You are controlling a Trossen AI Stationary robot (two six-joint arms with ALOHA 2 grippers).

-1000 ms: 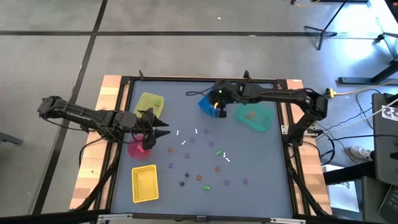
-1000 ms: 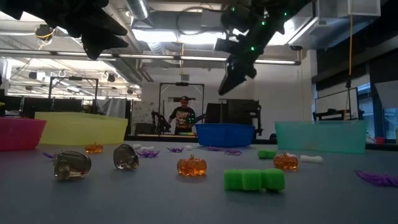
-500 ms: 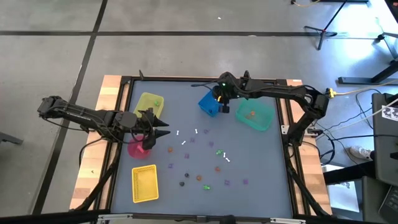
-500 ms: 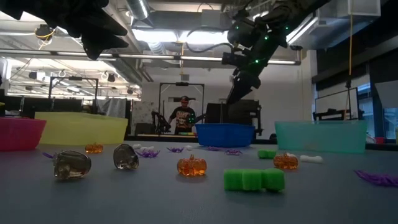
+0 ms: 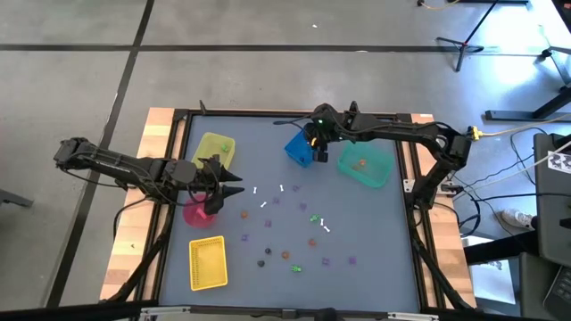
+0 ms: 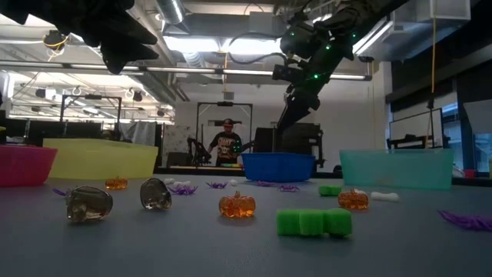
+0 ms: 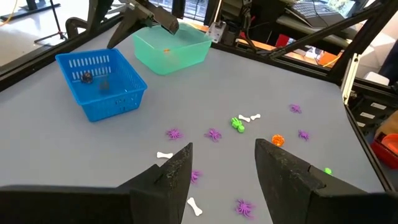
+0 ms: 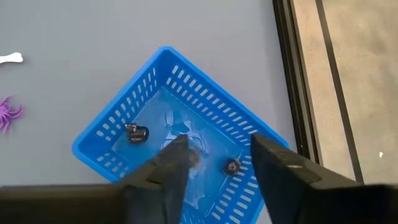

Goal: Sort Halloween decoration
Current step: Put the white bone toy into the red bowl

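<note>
Right gripper (image 5: 314, 150) hanging over blue basket (image 5: 298, 151), blocking drop there. Trinkets (image 5: 287, 254) littering table centre. Bare strip lying open between yellow tray (image 5: 207, 264) and trinkets. Left gripper (image 5: 230, 185) crowding pink bin (image 5: 198, 215).

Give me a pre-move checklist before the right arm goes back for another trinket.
1. Right claw open and empty: ok, nothing shows between its fingers.
2. Right claw over the blue basket: ok.
3. Dark trinkets lying inside the basket: ok.
4. Left claw open, waiting beside the pink bin: ok.
5. Trinkets left on the table: not ok, purple spiders and an orange pumpkin remain.
6. Person behind the table staying clear: ok.
</note>
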